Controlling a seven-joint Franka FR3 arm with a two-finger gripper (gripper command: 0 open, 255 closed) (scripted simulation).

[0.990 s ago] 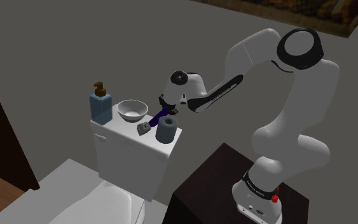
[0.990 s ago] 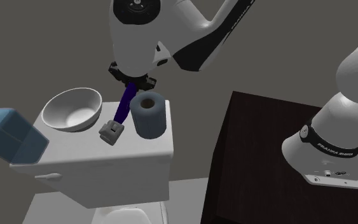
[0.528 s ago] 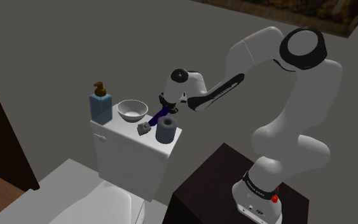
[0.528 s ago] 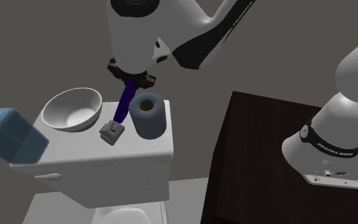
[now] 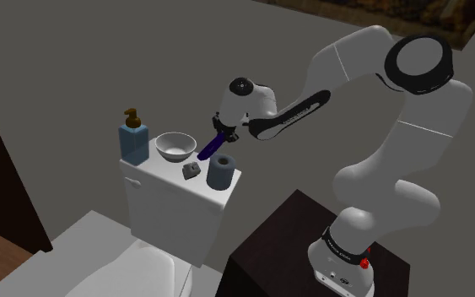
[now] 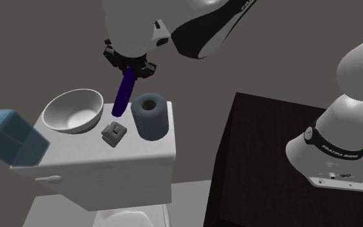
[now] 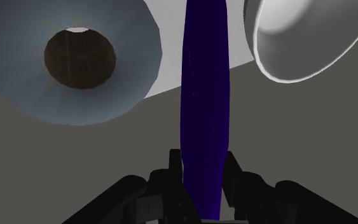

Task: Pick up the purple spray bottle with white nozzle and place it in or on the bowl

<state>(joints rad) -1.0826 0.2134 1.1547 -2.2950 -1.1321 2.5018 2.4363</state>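
The black gripper (image 6: 129,64) hangs over the toilet tank lid (image 6: 77,149), its fingers pinching the upper end of the purple spray bottle (image 6: 126,91). The bottle slants down towards a small, separate grey object on the lid; its purple lower end is clear of the lid. It hangs in the gap between two neighbours: the white bowl (image 6: 77,113) on the second exterior view's left and a grey-blue toilet paper roll (image 6: 151,119) standing on end just to the right. A blue soap dispenser (image 5: 132,140) with a brown pump stands beyond the bowl.
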